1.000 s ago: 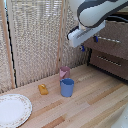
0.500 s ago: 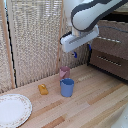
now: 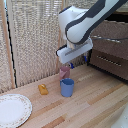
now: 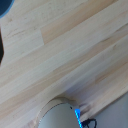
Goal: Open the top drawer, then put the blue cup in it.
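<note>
Exterior view: claw hangs above the blue cup, and it's open.
Cup looks light, rigid; you'd pinch its rim.

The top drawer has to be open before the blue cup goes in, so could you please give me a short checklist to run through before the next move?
1. Top drawer open, so no pull needed: ok, its front juts out from the cabinet.
2. Bar handle free to grab: cannot tell, the arm hides much of it.
3. Blue cup upright on the table: ok.
4. Pink cup apart from the blue cup: cannot tell, they overlap in the exterior view.
5. End effector empty and open: ok, nothing between the spread fingers.
6. End effector clear of the handle: ok, it hangs above the cups.
</note>
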You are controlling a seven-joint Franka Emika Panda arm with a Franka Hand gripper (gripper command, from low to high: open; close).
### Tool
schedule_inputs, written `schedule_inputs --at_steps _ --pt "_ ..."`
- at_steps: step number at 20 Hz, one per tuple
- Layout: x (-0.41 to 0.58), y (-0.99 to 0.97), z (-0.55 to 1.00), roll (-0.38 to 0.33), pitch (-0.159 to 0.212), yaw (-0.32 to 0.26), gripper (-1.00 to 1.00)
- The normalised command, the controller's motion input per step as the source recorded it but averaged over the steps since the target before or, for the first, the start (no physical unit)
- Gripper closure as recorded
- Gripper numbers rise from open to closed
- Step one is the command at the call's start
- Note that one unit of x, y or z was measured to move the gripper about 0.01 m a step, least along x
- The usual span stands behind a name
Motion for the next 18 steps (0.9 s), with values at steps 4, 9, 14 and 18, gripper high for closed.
schedule_inputs --at_steps 4,9,14,18 --pt "0.111 0.03 -0.48 0.074 -0.001 -0.002 -1.00" --pt "0.118 0.02 -0.49 0.072 -0.001 -0.014 -1.00" --pt "0.122 0.00 -0.48 0.071 -0.025 -0.022 -1.00" --pt "0.004 -0.08 -0.30 -0.002 0.000 -0.001 1.00"
